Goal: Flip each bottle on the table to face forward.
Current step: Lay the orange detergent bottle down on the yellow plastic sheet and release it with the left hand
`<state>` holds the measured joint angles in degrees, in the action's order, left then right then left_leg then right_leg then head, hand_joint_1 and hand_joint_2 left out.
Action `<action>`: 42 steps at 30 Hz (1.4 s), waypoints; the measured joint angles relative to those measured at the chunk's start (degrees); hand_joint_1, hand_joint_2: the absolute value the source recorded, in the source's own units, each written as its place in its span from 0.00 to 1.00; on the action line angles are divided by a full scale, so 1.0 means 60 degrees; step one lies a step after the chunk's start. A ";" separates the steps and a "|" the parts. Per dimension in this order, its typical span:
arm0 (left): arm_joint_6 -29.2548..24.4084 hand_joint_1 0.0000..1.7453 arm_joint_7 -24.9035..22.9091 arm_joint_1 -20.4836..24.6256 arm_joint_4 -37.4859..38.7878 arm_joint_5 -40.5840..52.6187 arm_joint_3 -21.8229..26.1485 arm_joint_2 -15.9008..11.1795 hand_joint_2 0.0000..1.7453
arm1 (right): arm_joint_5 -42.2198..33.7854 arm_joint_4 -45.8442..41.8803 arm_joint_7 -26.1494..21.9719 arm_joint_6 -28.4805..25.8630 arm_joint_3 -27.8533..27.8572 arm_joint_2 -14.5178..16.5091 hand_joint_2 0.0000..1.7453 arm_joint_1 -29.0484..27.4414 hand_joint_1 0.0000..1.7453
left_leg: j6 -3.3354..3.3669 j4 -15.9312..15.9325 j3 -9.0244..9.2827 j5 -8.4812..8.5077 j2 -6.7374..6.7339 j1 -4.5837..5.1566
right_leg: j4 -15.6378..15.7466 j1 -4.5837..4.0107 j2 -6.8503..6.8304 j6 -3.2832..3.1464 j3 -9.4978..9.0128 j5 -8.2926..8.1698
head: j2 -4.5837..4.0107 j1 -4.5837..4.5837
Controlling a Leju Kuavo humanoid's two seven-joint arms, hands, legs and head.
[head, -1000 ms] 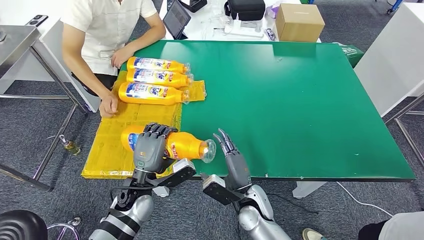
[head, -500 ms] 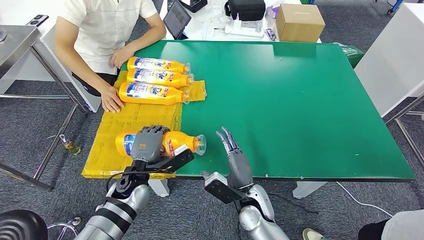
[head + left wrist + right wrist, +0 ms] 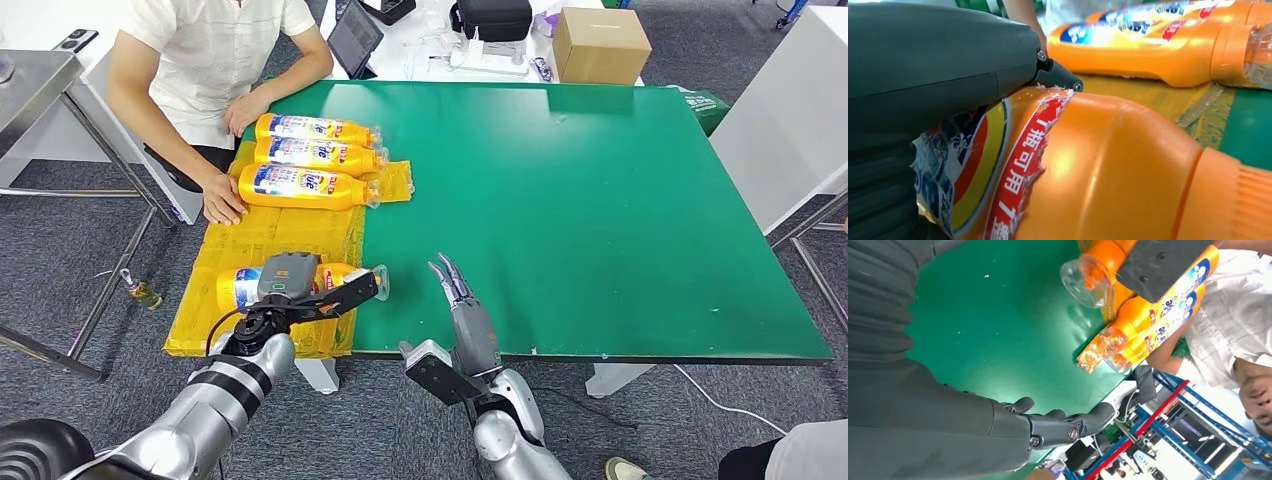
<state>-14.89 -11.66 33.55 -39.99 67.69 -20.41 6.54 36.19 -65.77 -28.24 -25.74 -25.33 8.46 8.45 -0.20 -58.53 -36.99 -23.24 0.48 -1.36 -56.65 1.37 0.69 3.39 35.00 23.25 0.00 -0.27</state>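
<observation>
An orange bottle (image 3: pixel 340 282) with a clear cap lies on its side on the yellow mat (image 3: pixel 250 240), cap toward the green table. My left hand (image 3: pixel 286 275) lies over its middle and grips it; in the left wrist view the bottle (image 3: pixel 1108 170) shows a torn red and blue label beside my left hand (image 3: pixel 933 70). My right hand (image 3: pixel 462 305) is open, fingers stretched out, over the table's front edge to the right of the cap, apart from it. The right wrist view shows my right hand (image 3: pixel 1048 427) and the clear cap (image 3: pixel 1083 275).
Three more orange bottles (image 3: pixel 305 185) lie side by side at the mat's far end, labels up. A person sits at the far left, one hand (image 3: pixel 224 206) resting on the mat. The green table (image 3: pixel 600 220) stretches right. A cardboard box (image 3: pixel 598 42) stands beyond it.
My left hand has drawn the bottle leftward, further onto the yellow mat, with the arm swinging lower and left. My right hand has barely shifted.
</observation>
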 joint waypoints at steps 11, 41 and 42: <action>0.1950 0.00 0.2992 0.0300 0.0629 -0.3588 0.0759 0.0177 1.00 | -0.0713 0.0270 -0.0513 -0.0194 0.0025 0.0021 0.00 0.0025 0.00 | 0.0001 0.0000 0.0008 0.0002 0.0004 0.0001 | 0.0000 0.0001 -0.0008 0.0000 -0.0018 0.0000 | 0.0000 0.0000; 0.1737 0.00 0.6380 -0.1879 -0.2201 -1.0373 0.0481 0.0335 1.00 | -0.1984 0.0497 -0.1241 -0.0380 0.0036 -0.0073 0.00 0.0039 0.00 | 0.0000 0.0000 0.0006 -0.0006 0.0001 0.0003 | 0.0001 0.0002 -0.0008 0.0001 -0.0013 0.0004 | 0.0000 -0.0002; 0.2117 0.00 0.6582 -0.2244 -0.2764 -1.1506 0.0494 0.0391 1.00 | -0.2384 0.0445 -0.1380 -0.0247 0.0054 -0.0061 0.00 0.0005 0.00 | 0.0000 0.0000 0.0004 -0.0009 0.0001 0.0003 | 0.0002 0.0003 -0.0008 0.0000 -0.0010 0.0005 | 0.0000 -0.0002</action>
<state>-2.19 27.83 20.09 -56.58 -1.35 -17.44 8.88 21.89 -63.11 -36.52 -27.22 -25.01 8.09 8.48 -0.21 -58.53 -36.97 -23.30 0.48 -1.34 -56.64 1.38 0.64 3.40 34.94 23.28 0.00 -0.28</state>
